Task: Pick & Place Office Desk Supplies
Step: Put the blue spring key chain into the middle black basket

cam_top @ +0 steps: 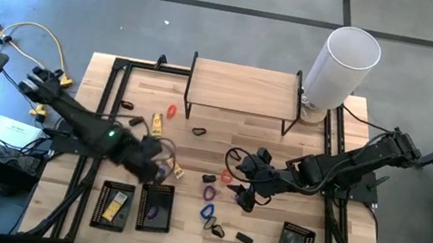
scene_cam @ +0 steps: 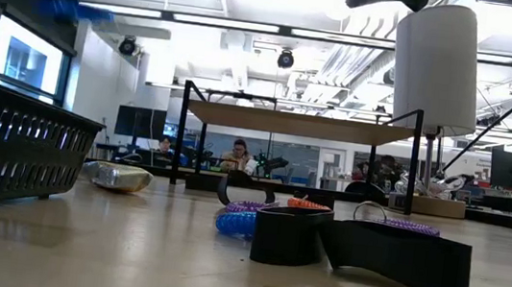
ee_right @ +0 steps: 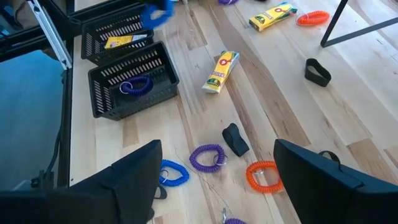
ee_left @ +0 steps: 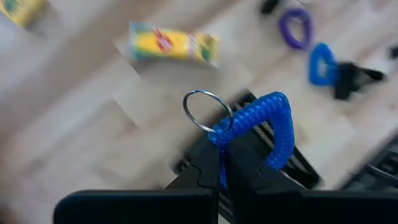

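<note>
Left end effector [ee_left: 221,163] is pressed together on a blue coil loop [ee_left: 261,124] w/ a metal key ring [ee_left: 207,111], lifted off the bench [cam_top: 243,117], hovering by the near-left mesh trays [cam_top: 155,208]. One tray already has a blue-purple loop [ee_right: 134,86] in it, the other a yellow packet [ee_right: 121,41]. Right end effector [ee_right: 217,171] is spread wide, empty, high over the mid-bench clutter: purple loop [ee_right: 208,157], orange loop [ee_right: 262,175], black clip [ee_right: 235,138], another yellow packet [ee_right: 221,71] nearby. Risks, imo: the pinch looks to catch only a short bit of coil near the ring, so the springy loop could swing or slip out before it's over a tray and land on the rim or bench. The ring could also snag tray mesh on release. The arms are close together mid-bench, so if right goes for a pick while left is crossing, they could bump. Right's wide fingers may also nudge neighbouring loops.
</note>
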Action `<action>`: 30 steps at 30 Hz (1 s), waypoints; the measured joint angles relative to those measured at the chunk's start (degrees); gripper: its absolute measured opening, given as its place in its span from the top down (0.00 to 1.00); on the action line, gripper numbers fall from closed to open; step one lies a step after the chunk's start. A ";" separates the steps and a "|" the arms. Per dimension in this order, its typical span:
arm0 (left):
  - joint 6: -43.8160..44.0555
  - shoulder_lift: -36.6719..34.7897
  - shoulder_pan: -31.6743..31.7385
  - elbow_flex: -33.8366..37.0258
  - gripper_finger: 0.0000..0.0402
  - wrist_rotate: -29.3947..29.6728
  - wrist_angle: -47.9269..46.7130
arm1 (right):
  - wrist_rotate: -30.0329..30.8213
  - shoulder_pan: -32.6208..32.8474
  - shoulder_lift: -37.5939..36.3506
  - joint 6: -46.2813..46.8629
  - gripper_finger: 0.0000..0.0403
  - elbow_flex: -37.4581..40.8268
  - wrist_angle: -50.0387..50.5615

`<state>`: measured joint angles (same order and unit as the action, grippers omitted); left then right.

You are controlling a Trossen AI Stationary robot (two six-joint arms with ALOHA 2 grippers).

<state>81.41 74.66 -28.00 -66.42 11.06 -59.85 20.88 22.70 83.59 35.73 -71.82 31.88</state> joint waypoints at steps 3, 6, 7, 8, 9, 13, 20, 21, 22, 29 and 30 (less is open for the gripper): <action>7.17 1.58 -4.34 -2.75 1.00 0.04 0.34 | 0.00 0.02 0.00 0.00 0.26 0.01 0.00; 13.63 4.00 -7.98 -3.38 1.00 1.52 1.21 | -0.13 0.11 0.00 0.00 0.26 0.00 0.02; 15.78 5.01 -9.05 -3.38 1.00 1.54 1.85 | -0.24 0.20 0.00 0.00 0.26 0.00 0.01; 17.66 6.12 -10.02 -3.38 1.00 1.47 2.42 | -0.24 0.20 0.00 0.00 0.26 -0.01 0.01; 19.22 7.39 -10.83 -3.38 1.00 1.31 2.90 | -0.24 0.20 0.01 0.00 0.26 0.01 0.02; 22.81 12.27 -13.26 -3.38 1.00 1.08 6.93 | -0.64 0.28 0.31 0.01 0.26 0.01 0.04; 25.86 18.67 -13.46 -3.38 1.00 0.99 10.25 | -1.81 0.28 0.31 0.00 0.26 0.01 -0.50; 26.37 19.33 -13.26 -3.38 1.00 0.81 9.92 | -1.79 0.28 0.31 0.00 0.26 0.01 -0.59; 26.82 19.96 -12.96 -3.38 1.00 0.80 9.81 | -1.81 0.31 0.31 0.00 0.26 -0.01 -0.61; 27.94 23.65 -10.24 -3.29 0.90 -6.29 8.27 | -1.97 1.36 0.31 0.01 0.26 0.01 -0.61; 27.66 24.09 -9.89 -3.16 0.88 -7.20 7.95 | -1.97 1.55 0.31 0.01 0.26 0.01 -0.63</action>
<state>109.08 98.75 -37.88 -69.58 3.87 -51.90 18.92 24.25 83.90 35.74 -71.81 31.24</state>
